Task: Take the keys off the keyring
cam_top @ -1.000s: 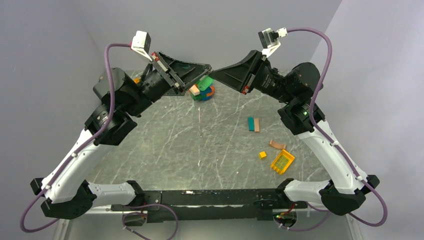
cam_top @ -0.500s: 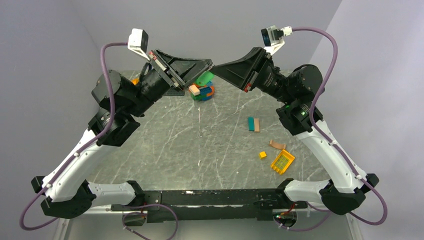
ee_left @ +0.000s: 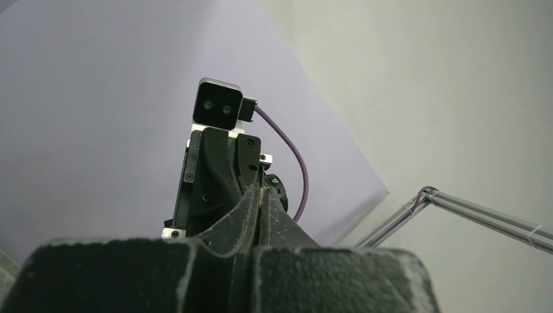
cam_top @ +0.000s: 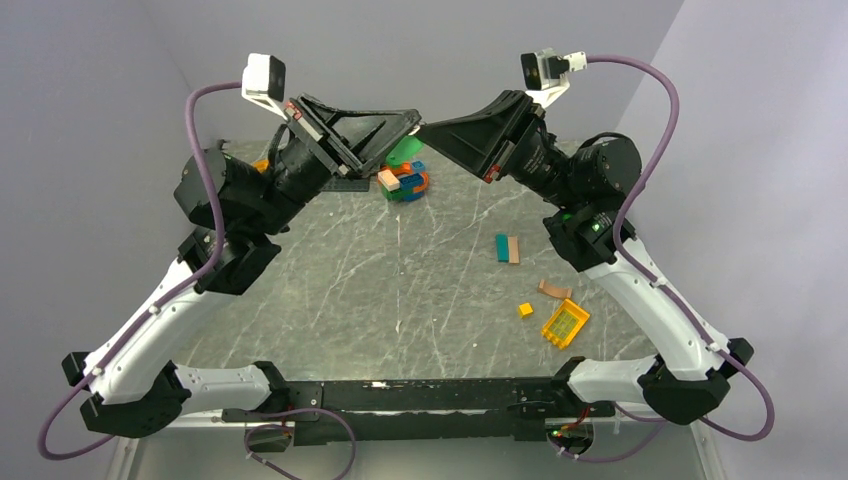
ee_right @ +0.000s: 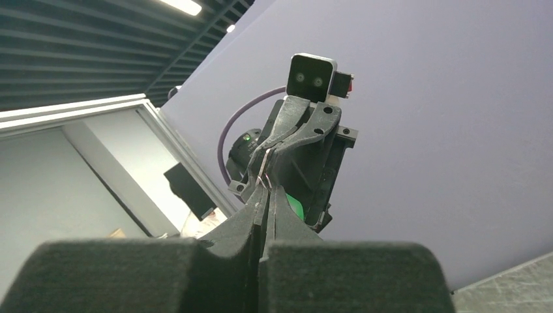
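Note:
Both grippers are raised high over the back of the table, tip to tip. A thin silver wire keyring (ee_right: pixel 263 171) stretches between them in the right wrist view. My right gripper (ee_right: pixel 266 190) is shut on its near end. The left gripper (ee_right: pixel 274 149) grips the far end. From the right wrist, my left gripper (ee_left: pixel 261 190) is shut, a pale sliver of metal pinched between its fingertips. From above, the left gripper (cam_top: pixel 414 117) and right gripper (cam_top: pixel 427 131) meet; the ring is too small to see there. A green key or tag hangs below the gripper tips.
A pile of green, orange, blue and tan blocks (cam_top: pixel 403 178) lies on the marble table (cam_top: pixel 400 290) under the grippers. A teal and tan pair of blocks (cam_top: pixel 507 248), a tan piece (cam_top: pixel 553 289), a small yellow cube (cam_top: pixel 525 309) and a yellow grid piece (cam_top: pixel 565 323) lie right.
Both arms have lifted higher, still joined at the tips. The left wrist has swung up and to the left; the right has risen a little. Both grippers stayed shut.

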Controlling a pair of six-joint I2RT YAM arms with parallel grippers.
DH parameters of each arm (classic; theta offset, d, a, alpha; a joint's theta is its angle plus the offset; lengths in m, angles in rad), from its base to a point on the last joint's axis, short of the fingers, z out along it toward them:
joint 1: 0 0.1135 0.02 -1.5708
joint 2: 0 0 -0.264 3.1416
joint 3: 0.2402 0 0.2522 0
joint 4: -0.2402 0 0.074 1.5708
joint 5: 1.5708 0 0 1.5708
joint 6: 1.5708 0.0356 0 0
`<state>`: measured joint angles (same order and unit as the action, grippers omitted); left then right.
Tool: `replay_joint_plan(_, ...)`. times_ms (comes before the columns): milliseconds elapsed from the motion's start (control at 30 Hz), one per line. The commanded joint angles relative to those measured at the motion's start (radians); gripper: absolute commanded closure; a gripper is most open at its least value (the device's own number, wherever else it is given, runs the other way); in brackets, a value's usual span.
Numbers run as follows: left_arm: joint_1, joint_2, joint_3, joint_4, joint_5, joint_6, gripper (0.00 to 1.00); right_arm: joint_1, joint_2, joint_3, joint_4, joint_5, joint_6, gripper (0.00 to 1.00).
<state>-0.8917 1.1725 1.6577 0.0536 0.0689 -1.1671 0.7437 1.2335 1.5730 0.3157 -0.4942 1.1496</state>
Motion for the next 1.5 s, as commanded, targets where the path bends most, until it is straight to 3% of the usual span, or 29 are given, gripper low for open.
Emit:
replay_joint_plan(0, -0.013, 0.024, -0.014, 0.089, 0.042, 0.011, 1.00, 0.058, 0.032, 0.012, 0.015, -0.070, 0.022, 1.00)
replay_joint_plan(433, -0.020, 0.034, -0.028, 0.169, 0.080, -0.023, 1.00, 0.103, 0.053, 0.017, 0.069, -0.080, 0.034, 1.00)
replay_joint_plan(667, -0.025, 0.022, -0.018, 0.102, 0.068, -0.007, 1.00, 0.120, 0.040, 0.029, -0.006, -0.064, -0.012, 1.00)
replay_joint_plan(733, -0.025, 0.014, -0.005, 0.047, 0.054, 0.010, 1.00, 0.120, 0.031, 0.045, -0.065, -0.058, -0.047, 0.89)
replay_joint_plan(900, -0.024, -0.011, 0.065, -0.179, 0.005, 0.079, 1.00, 0.121, 0.001, 0.116, -0.286, -0.032, -0.188, 0.20)
replay_joint_plan(933, -0.024, -0.017, 0.079, -0.219, -0.003, 0.092, 1.00, 0.121, -0.010, 0.135, -0.348, -0.020, -0.223, 0.15)
replay_joint_plan(1000, -0.023, -0.032, 0.097, -0.293, -0.024, 0.114, 1.00, 0.119, -0.030, 0.170, -0.464, 0.004, -0.303, 0.07)
replay_joint_plan(1100, -0.023, -0.047, 0.122, -0.394, -0.058, 0.139, 1.00, 0.118, -0.055, 0.226, -0.617, 0.020, -0.419, 0.04)
replay_joint_plan(1333, -0.023, -0.065, 0.146, -0.524, -0.066, 0.150, 1.00, 0.117, -0.026, 0.394, -0.914, 0.033, -0.606, 0.03)
replay_joint_plan(1467, -0.024, -0.050, 0.177, -0.559, -0.059, 0.145, 1.00, 0.118, -0.012, 0.434, -1.002, 0.074, -0.675, 0.06)
